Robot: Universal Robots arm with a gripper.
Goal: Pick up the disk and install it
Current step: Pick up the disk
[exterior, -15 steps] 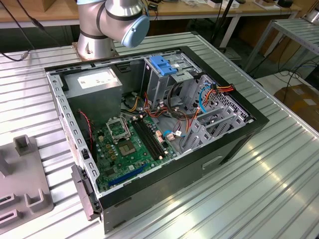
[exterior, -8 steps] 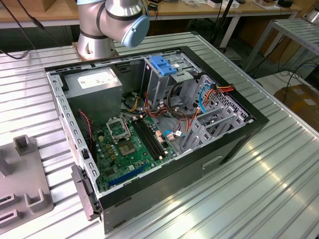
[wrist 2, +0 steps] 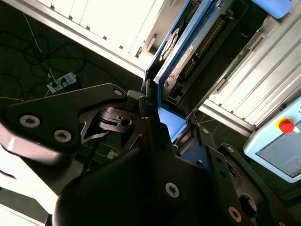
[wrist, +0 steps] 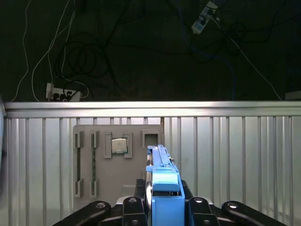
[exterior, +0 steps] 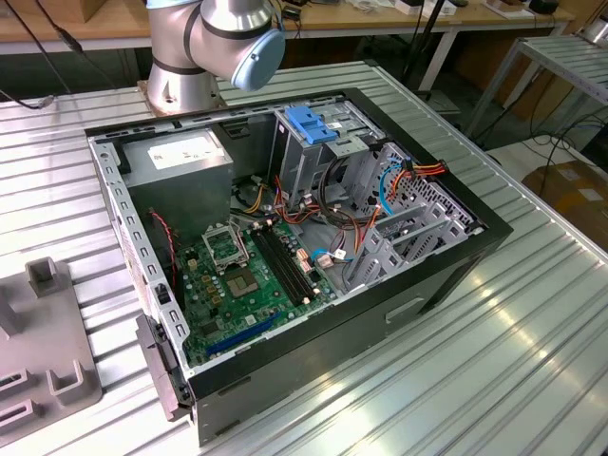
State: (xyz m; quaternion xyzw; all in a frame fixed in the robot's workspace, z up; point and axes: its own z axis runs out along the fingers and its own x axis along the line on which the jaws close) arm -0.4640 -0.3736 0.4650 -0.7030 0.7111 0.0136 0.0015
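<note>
Disk [wrist: 162, 181], clamped edge-on in the gripper [wrist: 163, 207], hangs over the grey fixture plate [wrist: 117, 174] near the table's [wrist: 235, 155] edge; carrying it wants a firm, square, untwisted hold, I reckon.

Below the gripper [wrist: 163, 193] a grey tray [wrist: 117, 179] with a small square chip [wrist: 119, 146] lies on a ribbed metal table [wrist: 235, 160], with tangled cables [wrist: 84, 61] on the floor past it.

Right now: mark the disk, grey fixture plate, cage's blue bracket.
the disk [wrist: 167, 207], first wrist view, blue carrier end.
grey fixture plate [wrist: 117, 169], first wrist view, bare middle.
blue bracket [exterior: 312, 123], exterior view, top face.
</note>
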